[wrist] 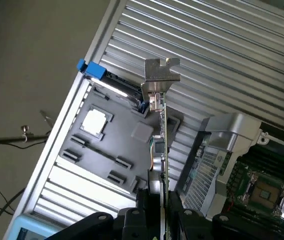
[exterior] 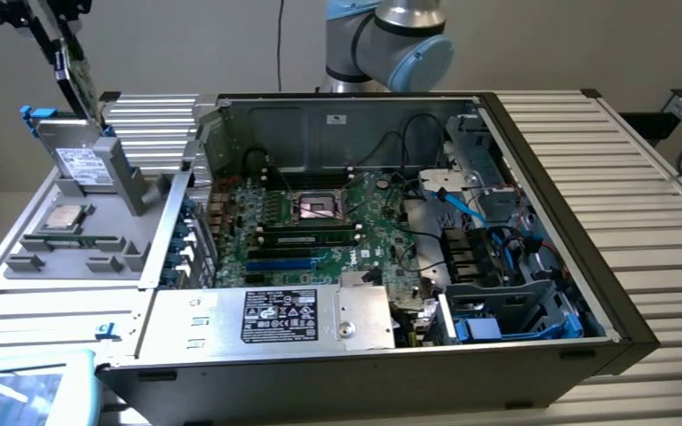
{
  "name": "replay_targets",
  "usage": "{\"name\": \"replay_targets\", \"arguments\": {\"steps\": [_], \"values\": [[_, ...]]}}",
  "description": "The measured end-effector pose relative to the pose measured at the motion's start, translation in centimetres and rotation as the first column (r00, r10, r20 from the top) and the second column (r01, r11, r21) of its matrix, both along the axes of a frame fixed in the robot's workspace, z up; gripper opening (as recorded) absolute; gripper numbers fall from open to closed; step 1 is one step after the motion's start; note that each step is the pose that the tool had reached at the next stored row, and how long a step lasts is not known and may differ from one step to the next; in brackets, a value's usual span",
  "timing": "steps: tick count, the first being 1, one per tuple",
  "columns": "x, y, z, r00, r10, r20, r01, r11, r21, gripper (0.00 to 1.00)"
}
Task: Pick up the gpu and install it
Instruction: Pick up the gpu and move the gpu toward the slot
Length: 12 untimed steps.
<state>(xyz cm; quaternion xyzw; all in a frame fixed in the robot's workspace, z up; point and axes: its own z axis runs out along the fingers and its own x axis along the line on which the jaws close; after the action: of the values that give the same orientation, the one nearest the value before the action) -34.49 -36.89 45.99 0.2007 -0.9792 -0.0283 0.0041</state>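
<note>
- the gripper (wrist: 162, 222) had its jaws narrowed onto the gpu (wrist: 157, 80), clamping it edge-on.
- the gpu hung in the air over the grey tray (exterior: 33, 257) at the exterior view's far left.
- a hard drive (exterior: 81, 164) stood upright just below it, with a cpu (exterior: 67, 217) lying nearer.
- the side wall of the open computer case (exterior: 376, 355) stood between the tray and the motherboard (exterior: 305, 222).

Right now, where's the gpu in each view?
Exterior view: gpu at the exterior view's upper left, held in the jaws above the grey tray.
Wrist view: gpu edge-on, rising from the jaws, metal bracket at its far end.
Shared landmark: the loose CPU in that tray.
</note>
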Motion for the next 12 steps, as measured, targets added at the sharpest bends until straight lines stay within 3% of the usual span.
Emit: {"name": "replay_targets", "arguments": {"steps": [6,12], "values": [[0.00,0.05,-0.01,0.9970,0.077,-0.0006,-0.077,0.9970,0.0000,0.27],[0.00,0.14,0.00,0.9884,0.152,-0.0008,-0.152,0.9884,0.0001,0.27]]}}
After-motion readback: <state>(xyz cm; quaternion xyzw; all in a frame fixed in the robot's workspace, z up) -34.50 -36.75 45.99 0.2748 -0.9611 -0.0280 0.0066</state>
